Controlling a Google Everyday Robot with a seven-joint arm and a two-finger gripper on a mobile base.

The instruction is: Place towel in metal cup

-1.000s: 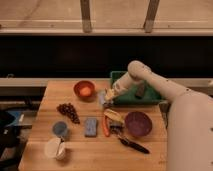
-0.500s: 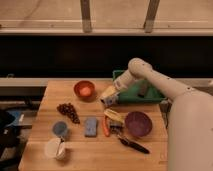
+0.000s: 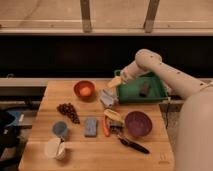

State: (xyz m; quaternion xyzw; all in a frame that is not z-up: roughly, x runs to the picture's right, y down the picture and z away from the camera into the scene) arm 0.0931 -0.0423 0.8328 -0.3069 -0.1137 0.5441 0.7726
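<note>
A cream mug (image 3: 54,148) and a light blue cup (image 3: 60,129) are seen nearest, with a blue sponge (image 3: 91,126), grapes (image 3: 68,111) and a purple bowl (image 3: 138,123) beyond. The towel (image 3: 108,98) lies on the wooden table (image 3: 75,159), below the open gripper (image 3: 112,88), between an orange bowl (image 3: 84,89) and a green bin (image 3: 134,92). The metal cup cannot be made out.

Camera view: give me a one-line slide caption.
The end effector hangs over a wooden table, above the towel, between the orange bowl and the green tray.
</note>
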